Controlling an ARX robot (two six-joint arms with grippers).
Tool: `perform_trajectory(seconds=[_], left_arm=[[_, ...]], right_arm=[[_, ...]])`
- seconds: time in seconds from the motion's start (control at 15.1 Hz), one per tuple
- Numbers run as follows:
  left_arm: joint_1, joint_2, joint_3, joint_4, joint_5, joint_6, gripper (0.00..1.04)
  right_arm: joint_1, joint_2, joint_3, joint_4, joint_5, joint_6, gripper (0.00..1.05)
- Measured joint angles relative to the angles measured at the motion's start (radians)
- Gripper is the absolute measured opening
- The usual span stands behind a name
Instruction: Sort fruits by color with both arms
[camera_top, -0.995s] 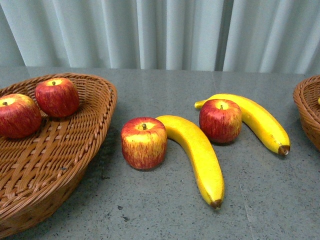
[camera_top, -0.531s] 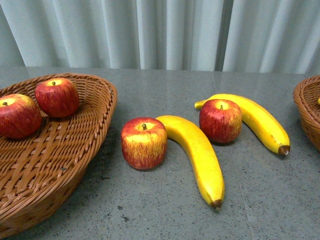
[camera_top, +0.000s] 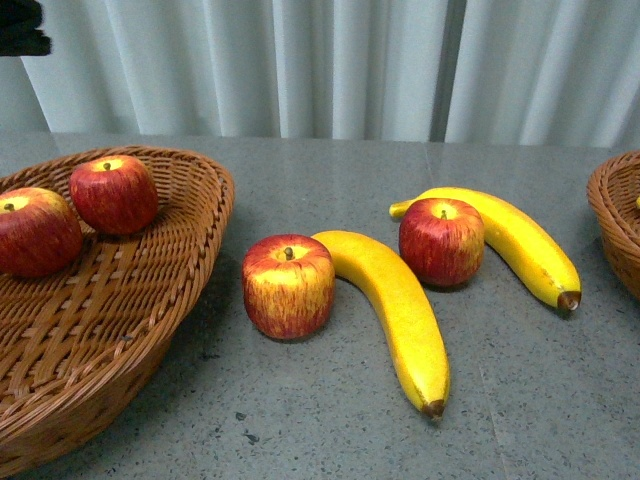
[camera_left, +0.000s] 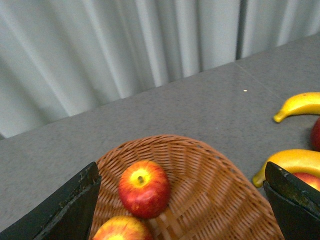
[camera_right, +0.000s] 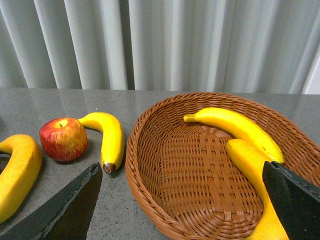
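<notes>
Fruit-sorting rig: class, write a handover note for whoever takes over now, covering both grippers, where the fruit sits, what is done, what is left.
Left gripper open, empty, at the left basket. Right gripper open, empty, facing the right basket.
Done: two apples in the left basket; two bananas in the right basket.
Left: near apple, far apple, near banana, far banana on the table.

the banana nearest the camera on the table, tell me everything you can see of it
The near banana is long, curved and bright yellow, with a smooth, slightly glossy skin and a brown tip at its near end. It lies flat on the grey table, untouched by either arm. Its far end sits against the front apple.
</notes>
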Motion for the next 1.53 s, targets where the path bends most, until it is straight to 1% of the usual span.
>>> perform_trajectory(seconds=[0.13, 0.33, 0.53, 0.86, 1.06, 1.33, 1.53], left_arm=[[-0.059, 0.078, 0.087, -0.090, 0.054, 0.043, 0.98], [-0.150, 0.194, 0.145, -0.196, 0.124, 0.111, 0.98], [-0.206, 0.289, 0.174, -0.230, 0.140, 0.160, 0.98], [-0.240, 0.389, 0.183, -0.262, 0.162, 0.224, 0.98], [-0.237, 0.454, 0.202, -0.257, 0.171, 0.264, 0.98], [-0.225, 0.521, 0.250, -0.248, 0.216, 0.299, 0.98], [-0.240, 0.559, 0.278, -0.248, 0.241, 0.323, 0.98]], right_arm=[[0.000, 0.000, 0.000, 0.000, 0.000, 0.000, 0.98], [0.000, 0.000, 0.000, 0.000, 0.000, 0.000, 0.98], [0.000, 0.000, 0.000, 0.000, 0.000, 0.000, 0.98], [0.000, 0.000, 0.000, 0.000, 0.000, 0.000, 0.98], [0.000, 0.000, 0.000, 0.000, 0.000, 0.000, 0.98], [0.000, 0.000, 0.000, 0.000, 0.000, 0.000, 0.98], [0.000, 0.000, 0.000, 0.000, 0.000, 0.000, 0.98]])
